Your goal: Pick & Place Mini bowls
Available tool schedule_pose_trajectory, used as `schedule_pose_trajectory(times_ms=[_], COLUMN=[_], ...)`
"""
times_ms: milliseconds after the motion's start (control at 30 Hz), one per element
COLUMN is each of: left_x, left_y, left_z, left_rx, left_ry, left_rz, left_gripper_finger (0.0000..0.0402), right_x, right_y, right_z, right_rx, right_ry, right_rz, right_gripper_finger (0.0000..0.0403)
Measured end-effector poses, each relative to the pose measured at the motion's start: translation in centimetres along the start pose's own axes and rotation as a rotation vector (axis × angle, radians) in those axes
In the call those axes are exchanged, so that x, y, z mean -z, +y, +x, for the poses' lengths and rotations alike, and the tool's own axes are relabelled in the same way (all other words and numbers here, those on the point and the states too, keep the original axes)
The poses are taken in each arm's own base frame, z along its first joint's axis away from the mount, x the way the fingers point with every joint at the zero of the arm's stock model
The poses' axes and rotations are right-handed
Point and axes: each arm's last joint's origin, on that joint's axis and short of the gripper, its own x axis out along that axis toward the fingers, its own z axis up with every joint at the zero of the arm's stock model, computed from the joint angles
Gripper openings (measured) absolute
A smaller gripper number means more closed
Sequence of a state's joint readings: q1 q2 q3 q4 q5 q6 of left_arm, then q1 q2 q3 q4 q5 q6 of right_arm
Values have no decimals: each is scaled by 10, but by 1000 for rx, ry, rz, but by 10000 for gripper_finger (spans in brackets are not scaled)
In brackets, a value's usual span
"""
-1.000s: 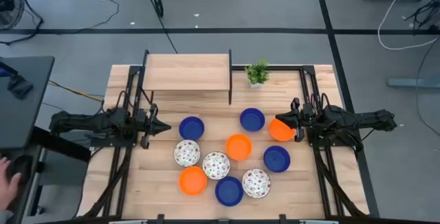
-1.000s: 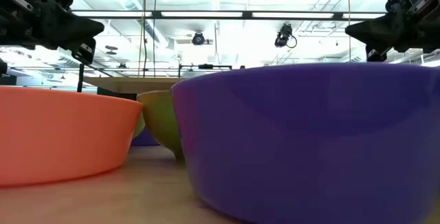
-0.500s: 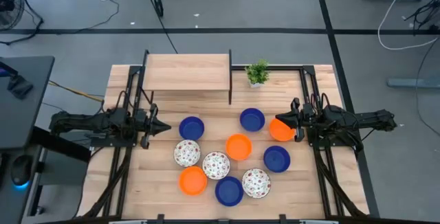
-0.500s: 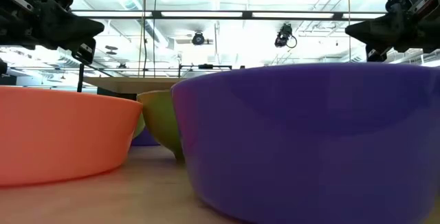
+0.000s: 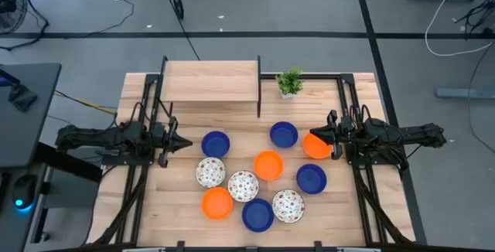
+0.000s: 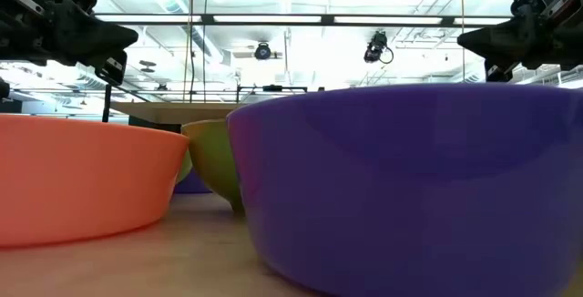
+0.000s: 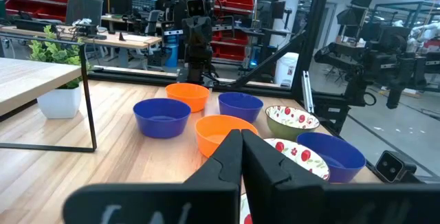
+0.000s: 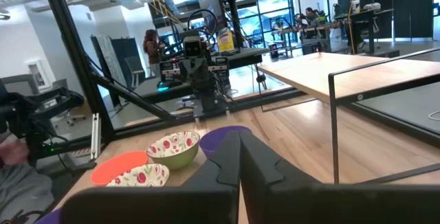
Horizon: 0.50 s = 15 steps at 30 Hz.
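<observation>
Ten small round shallow bowls are seen on the light wooden table point(image 5: 348, 206), grouped at its middle and front. Four solid blue bowls are noted: one at the left rear point(image 5: 216, 144), one at the centre rear point(image 5: 284, 134), one to the right point(image 5: 311, 178) and one at the front point(image 5: 257, 215). Three solid orange bowls are noted: one at the centre point(image 5: 268, 165), one at the front left point(image 5: 217, 203), and one point(image 5: 315, 146) just beside the right pincer point(image 5: 332, 134). Three white bowls with a speckled floral pattern lie at point(image 5: 210, 172), point(image 5: 243, 185) and point(image 5: 288, 205).

The left pincer point(image 5: 179, 143) is held at the table's left side, near the left rear blue bowl but apart from it; its fingers are pressed together and nothing is gripped. The right pincer is likewise closed and empty.

A small green potted plant point(image 5: 290, 83) stands at the rear, beside a raised wooden shelf point(image 5: 209, 81)
</observation>
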State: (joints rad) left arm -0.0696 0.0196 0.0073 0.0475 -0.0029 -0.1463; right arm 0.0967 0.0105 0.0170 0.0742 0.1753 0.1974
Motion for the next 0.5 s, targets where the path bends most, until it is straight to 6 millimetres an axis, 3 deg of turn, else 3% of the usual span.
schedule_pose_trajectory(times_ms=[367,500], left_x=[-1,-10], left_y=[0,-1], left_z=[0,-1], left_rx=[1,14], left_ry=[-6,-102], left_rz=[-10,-16], left_gripper_finger=[7,7], right_x=[0,0], right_y=[0,0], right_z=[0,0], right_rx=[0,0], right_ry=[0,0], right_rz=[0,0], right_gripper_finger=[6,6])
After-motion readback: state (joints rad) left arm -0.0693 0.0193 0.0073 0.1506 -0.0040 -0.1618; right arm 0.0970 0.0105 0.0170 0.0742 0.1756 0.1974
